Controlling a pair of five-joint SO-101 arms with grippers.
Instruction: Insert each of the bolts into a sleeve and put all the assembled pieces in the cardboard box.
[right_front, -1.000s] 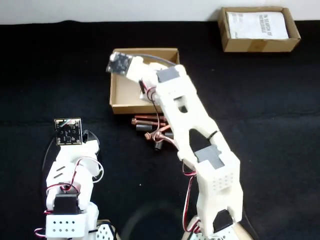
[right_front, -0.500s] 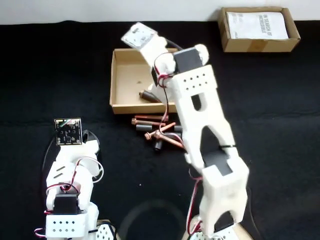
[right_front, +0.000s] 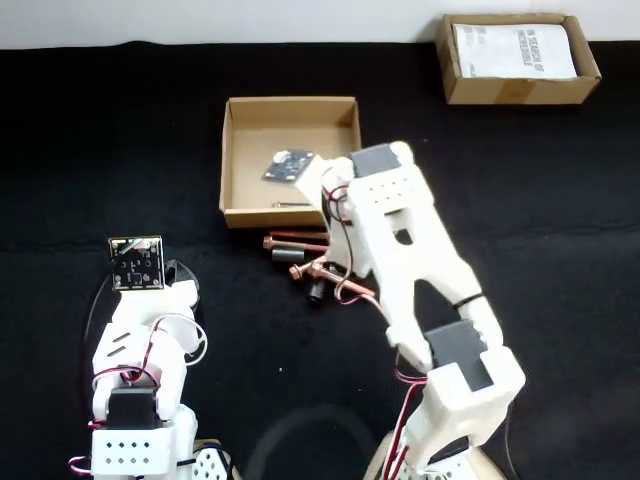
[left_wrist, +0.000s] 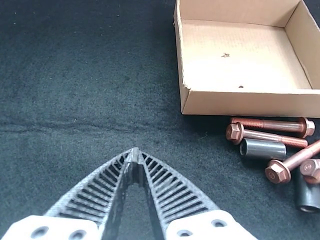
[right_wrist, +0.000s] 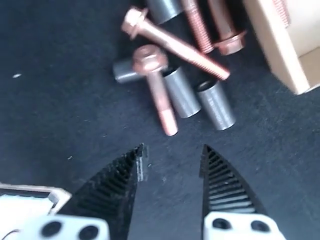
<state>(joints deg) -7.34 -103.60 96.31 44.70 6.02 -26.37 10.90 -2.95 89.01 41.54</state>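
Several copper bolts (right_front: 296, 239) and dark grey sleeves (right_front: 288, 256) lie loose in a pile on the black mat, just in front of the cardboard box (right_front: 228, 160). In the right wrist view my right gripper (right_wrist: 172, 152) is open and empty, a little short of a bolt (right_wrist: 159, 95) and two sleeves (right_wrist: 180, 92) lying side by side. A copper bolt end (right_wrist: 281, 10) shows inside the box (right_wrist: 275, 50), by its front wall. My left gripper (left_wrist: 134, 153) is shut and empty over bare mat, to the left of the box (left_wrist: 240, 102) and of the bolts (left_wrist: 270, 124).
A second cardboard box (right_front: 520, 92) holding a printed sheet stands at the back right. The right arm (right_front: 400, 240) stretches over the right side of the pile. The left arm (right_front: 140, 330) stands at the front left. Black mat lies open to the left of the box.
The right arm rose from the box, leaving a sleeved bolt inside, then drew back and dipped over the loose pile. The left arm kept still.
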